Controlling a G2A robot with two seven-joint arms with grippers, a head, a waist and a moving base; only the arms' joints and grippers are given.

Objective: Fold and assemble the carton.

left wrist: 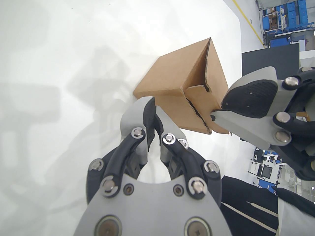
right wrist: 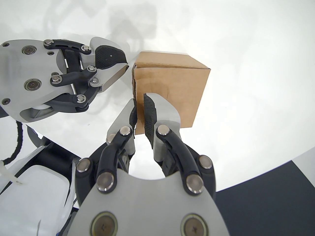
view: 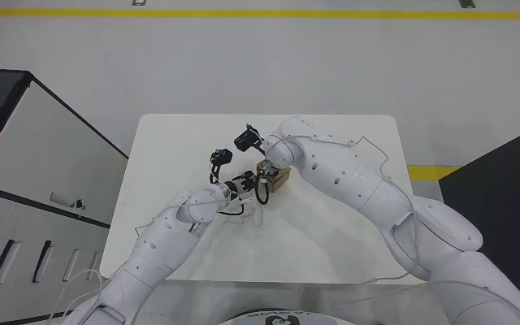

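Carton (view: 279,180) of brown cardboard stands on the white table (view: 187,146), about midway between its 2 side edges and well apart from all 4 rounded corners. It is a small box with its walls already up. On 1 face the folded flaps meet with open seams between them.

The right gripper (right wrist: 142,104) is nearly closed at the carton: its 2 black pads (right wrist: 150,114) stand slightly apart with no cardboard wall between them, close to a corner. The left gripper (left wrist: 153,114) has its fingers brought almost fully together and holds nothing. Its tips are just beside another corner of the carton, and I cannot tell whether they touch the cardboard.

The surface is smooth, glossy and white. Around the table the floor (view: 260,65) is light grey, with a long yellow line (view: 260,13) beyond the far edge and a short yellow stripe (view: 431,172) past the right edge. A grey cabinet (view: 49,154) stands beside the left edge, and a dark panel (view: 487,187) stands at the right. In the left wrist view, shelves with blue bins (left wrist: 283,20) stand farther off in the room.
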